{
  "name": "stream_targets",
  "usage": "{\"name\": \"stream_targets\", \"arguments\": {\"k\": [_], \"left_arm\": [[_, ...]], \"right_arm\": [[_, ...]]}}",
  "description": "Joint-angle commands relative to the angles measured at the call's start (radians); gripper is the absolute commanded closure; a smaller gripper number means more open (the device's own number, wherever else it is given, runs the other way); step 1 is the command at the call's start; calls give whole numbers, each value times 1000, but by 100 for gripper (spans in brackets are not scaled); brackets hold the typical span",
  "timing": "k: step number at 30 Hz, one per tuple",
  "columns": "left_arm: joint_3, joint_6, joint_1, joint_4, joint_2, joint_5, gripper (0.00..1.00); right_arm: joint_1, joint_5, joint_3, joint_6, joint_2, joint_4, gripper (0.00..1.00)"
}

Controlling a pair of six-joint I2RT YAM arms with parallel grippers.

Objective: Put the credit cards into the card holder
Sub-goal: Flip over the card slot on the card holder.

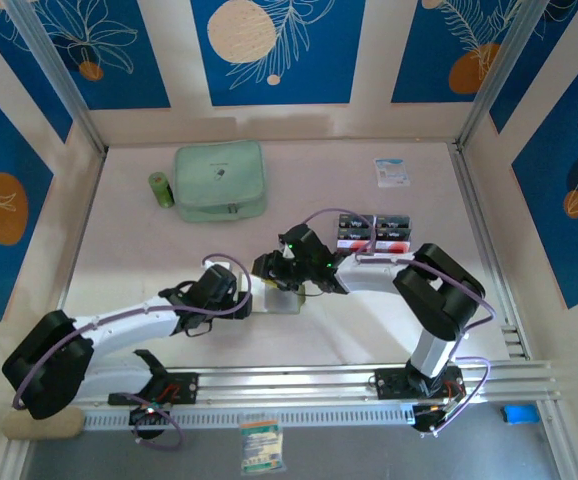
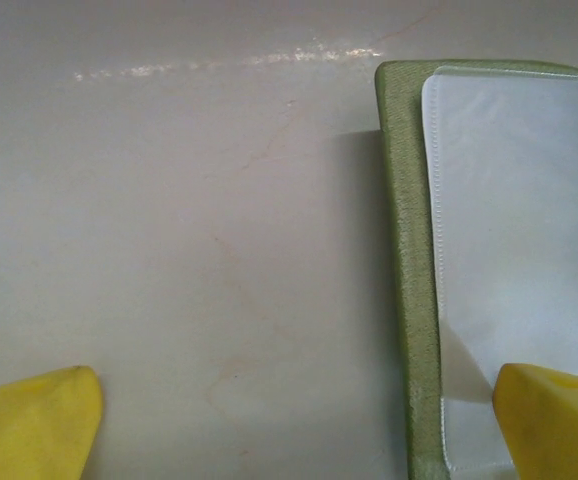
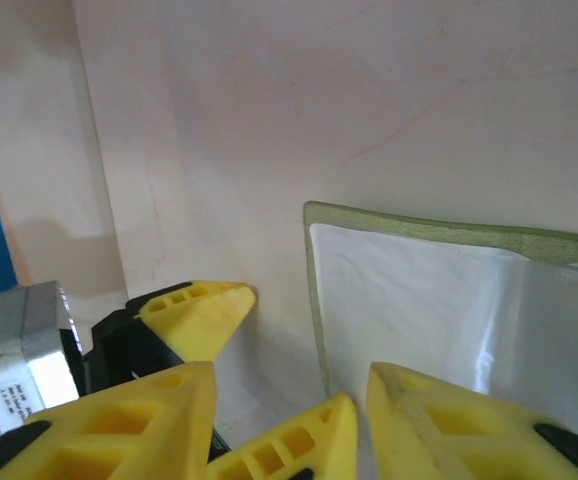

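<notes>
Wallet [image 1: 284,298] lies open on the worktop [image 1: 139,260], and we see the left pincer [image 2: 299,420] spread wide, one fingertip [image 2: 554,420] over its edge. Right pincer [image 3: 289,410] is parted too, just above it; cards [image 1: 374,230] sit near the right arm.

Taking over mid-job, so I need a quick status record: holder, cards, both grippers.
card holder: open flat on the table, pale inside up, no card seen in it
credit cards: laid together on the table, right of the holder
left gripper: open, one fingertip over the holder's inside
right gripper: open, low at the holder's edge
</notes>
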Motion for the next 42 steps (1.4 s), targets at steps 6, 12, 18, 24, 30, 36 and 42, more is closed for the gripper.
{"name": "stream_targets", "arguments": {"k": [6,12,18,24,30,36,42], "left_arm": [[27,-1,8,-49,-22,-29,0],[30,0,8,-50,-34,-26,0],[78,20,8,-65,-43,-26,0],[139,62,14,-58,28,-29,0],[121,56,18,-44,85,-49,0],[77,39,20,-20,102,-54,0],[66,33,20,-5,107,-47,0]], "right_arm": [[11,16,57,-83,57,-148,83],[16,-2,69,-84,119,-133,89],[18,-7,55,-76,135,-120,90],[18,-5,42,-68,133,-109,90],[17,-7,42,-63,121,-100,89],[3,4,51,-129,0,-166,86],[-61,85,36,-262,-154,-378,82]]}}
